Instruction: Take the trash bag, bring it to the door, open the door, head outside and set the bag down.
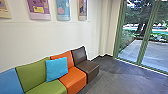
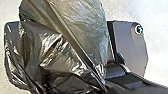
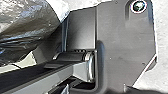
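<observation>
glossy trash bag by the robot's base, glass and paving ahead

the trash bag (image 2: 75, 32) is dark thin plastic, shiny and creased, with a smoky, see-through bulge on one side and sharp folds running down the other. it sits just by the robot, hiding part of the smooth, matte dark plate (image 2: 130, 42) of its base; in the right wrist view its rounded, wrinkled side shines near the jointed bar (image 3: 57, 75). whether the left gripper is open, closed or gripping the bag, i cannot tell; the same goes for the right gripper.

farther out, a grey, flat-textured floor (image 1: 110, 80) runs up to tall glass panes (image 1: 152, 50) in straight green frames. through them are smooth pale paving (image 1: 132, 50), leafy greenery (image 1: 125, 38) and a thick tree trunk (image 1: 141, 28).

along the plain white wall (image 1: 32, 37) stands a row of boxy, smooth-covered seats (image 1: 32, 72) in blue, green, orange and brown. a square, soft blue cushion (image 1: 57, 68) leans on the backrests. pastel posters (image 1: 38, 12) hang above.
</observation>
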Controlling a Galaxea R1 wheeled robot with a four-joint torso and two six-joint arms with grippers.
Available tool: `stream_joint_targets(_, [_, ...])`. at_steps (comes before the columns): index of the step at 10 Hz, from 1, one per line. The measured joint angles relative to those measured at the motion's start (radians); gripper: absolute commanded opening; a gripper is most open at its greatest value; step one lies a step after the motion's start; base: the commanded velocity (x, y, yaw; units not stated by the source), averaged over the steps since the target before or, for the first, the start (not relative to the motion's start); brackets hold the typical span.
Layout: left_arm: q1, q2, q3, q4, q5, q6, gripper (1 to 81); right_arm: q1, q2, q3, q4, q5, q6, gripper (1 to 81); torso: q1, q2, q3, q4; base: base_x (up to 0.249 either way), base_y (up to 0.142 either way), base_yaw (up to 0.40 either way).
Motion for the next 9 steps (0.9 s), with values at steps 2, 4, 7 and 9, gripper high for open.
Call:
stream_joint_targets(2, [0.000,0.000,-0.001,0.008,-0.006,0.000,1.0,-0.002,0.000,-0.001,0.000,0.003,0.000,81.1,0.000,0.000,0.000,0.000,0.000,0.000,-0.319])
stream_joint_targets(4, [0.003,0.000,-0.001,0.029,-0.007,0.000,1.0,-0.006,0.011,-0.020,-0.001,0.025,0.000,81.1,0.000,0.000,0.000,0.000,0.000,0.000,-0.319])
stream_joint_targets(7, [0.002,0.000,-0.001,0.029,-0.007,0.000,1.0,-0.014,0.045,-0.044,-0.026,0.045,0.000,81.1,0.000,0.000,0.000,0.000,0.000,0.000,-0.330])
stream_joint_targets(9, [0.005,0.000,-0.001,0.032,-0.007,0.000,1.0,-0.013,0.041,-0.048,-0.042,0.048,0.000,81.1,0.000,0.000,0.000,0.000,0.000,0.000,-0.341])
